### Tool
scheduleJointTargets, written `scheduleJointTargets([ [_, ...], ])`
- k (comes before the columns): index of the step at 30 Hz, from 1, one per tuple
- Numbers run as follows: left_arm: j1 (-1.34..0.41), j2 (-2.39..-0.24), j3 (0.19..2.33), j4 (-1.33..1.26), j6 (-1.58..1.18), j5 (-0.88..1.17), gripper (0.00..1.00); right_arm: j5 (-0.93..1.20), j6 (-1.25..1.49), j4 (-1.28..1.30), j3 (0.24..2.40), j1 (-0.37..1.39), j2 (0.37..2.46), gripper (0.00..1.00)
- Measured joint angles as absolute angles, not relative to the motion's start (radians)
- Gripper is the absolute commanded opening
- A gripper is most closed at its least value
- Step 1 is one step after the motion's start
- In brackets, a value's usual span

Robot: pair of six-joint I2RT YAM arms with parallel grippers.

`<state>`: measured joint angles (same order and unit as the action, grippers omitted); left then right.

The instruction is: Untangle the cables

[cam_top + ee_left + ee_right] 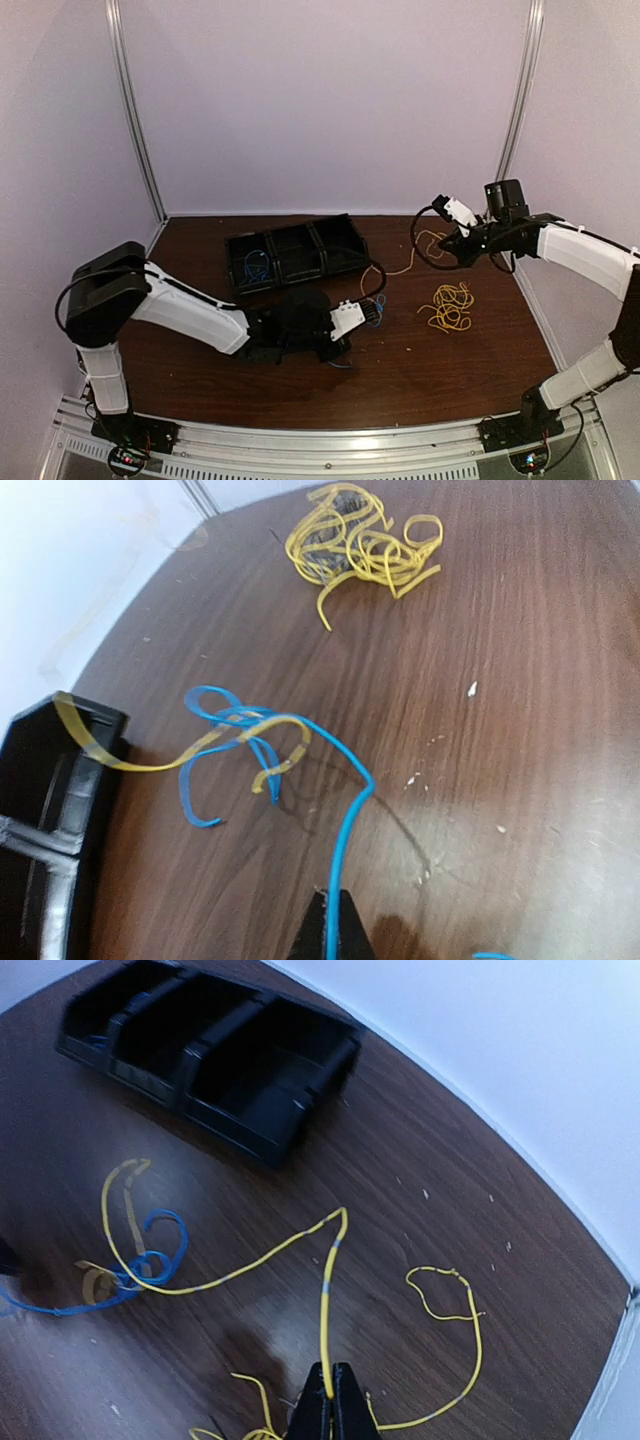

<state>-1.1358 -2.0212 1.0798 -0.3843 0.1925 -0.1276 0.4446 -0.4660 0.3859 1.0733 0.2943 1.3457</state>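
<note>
My left gripper (333,896) is shut on a blue cable (345,820) that runs forward into small loops on the table. A yellow cable (225,745) threads through those loops. My right gripper (329,1370) is shut on that yellow cable (325,1290), which bends and trails left to the blue loops (160,1245). In the top view the left gripper (372,312) sits at mid table and the right gripper (441,240) is raised at the back right, with the yellow cable (400,268) strung between them. A separate yellow bundle (450,306) lies on the table; it also shows in the left wrist view (360,540).
A black tray (340,240) with three compartments stands at the back centre, and a blue cable (257,266) lies in its left compartment. The tray shows in the right wrist view (300,1070) and at the left wrist view's edge (40,770). Purple walls enclose the table.
</note>
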Motion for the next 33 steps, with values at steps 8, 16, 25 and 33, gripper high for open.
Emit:
scheduleJointTargets([
  [8, -1.151, -1.413, 0.783, -0.304, 0.088, -0.273, 0.00, 0.415, -0.510, 0.365, 0.977, 0.009, 1.490, 0.00],
  [16, -1.151, -0.912, 0.719, -0.009, -0.031, -0.503, 0.00, 0.364, -0.529, 0.309, 0.941, -0.036, 1.499, 0.00],
  [25, -1.151, -0.677, 0.907, 0.238, -0.011, -0.710, 0.00, 0.345, -0.529, 0.263, 0.933, -0.040, 1.528, 0.00],
  [33, -1.151, -0.639, 1.062, 0.301, 0.087, -0.805, 0.00, 0.309, -0.540, 0.238, 0.896, -0.042, 1.528, 0.00],
])
